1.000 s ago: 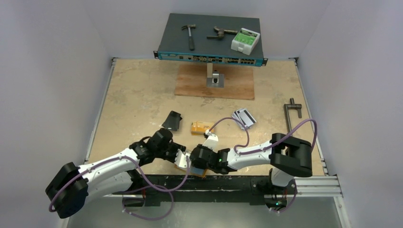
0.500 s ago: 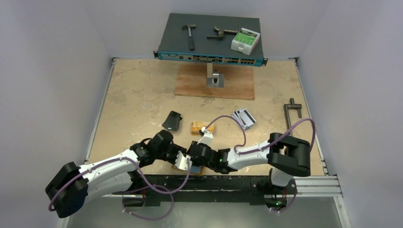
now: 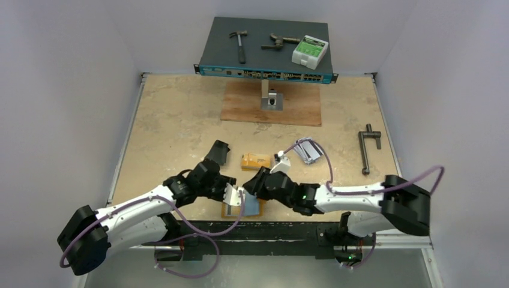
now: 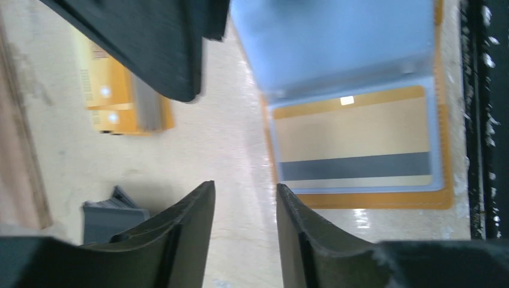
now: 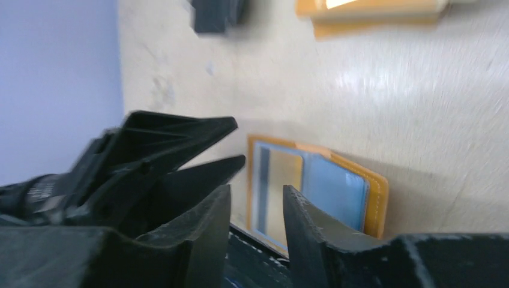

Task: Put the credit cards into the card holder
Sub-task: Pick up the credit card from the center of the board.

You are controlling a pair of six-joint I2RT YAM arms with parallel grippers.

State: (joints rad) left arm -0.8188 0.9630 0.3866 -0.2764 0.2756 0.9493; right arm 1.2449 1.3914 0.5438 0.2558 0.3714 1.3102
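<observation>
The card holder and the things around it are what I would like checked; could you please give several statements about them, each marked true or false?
1. The card holder lies open near the front edge of the table. True.
2. A yellow-orange card with a dark stripe sits in one of its clear sleeves. True.
3. The left gripper is clamped on a card. False: its fingers stand apart with nothing between them.
4. The silver-grey cards lie on the network switch. False: they lie on the table, right of the yellow-orange card stack.
5. A hammer lies on the network switch. True.
</observation>
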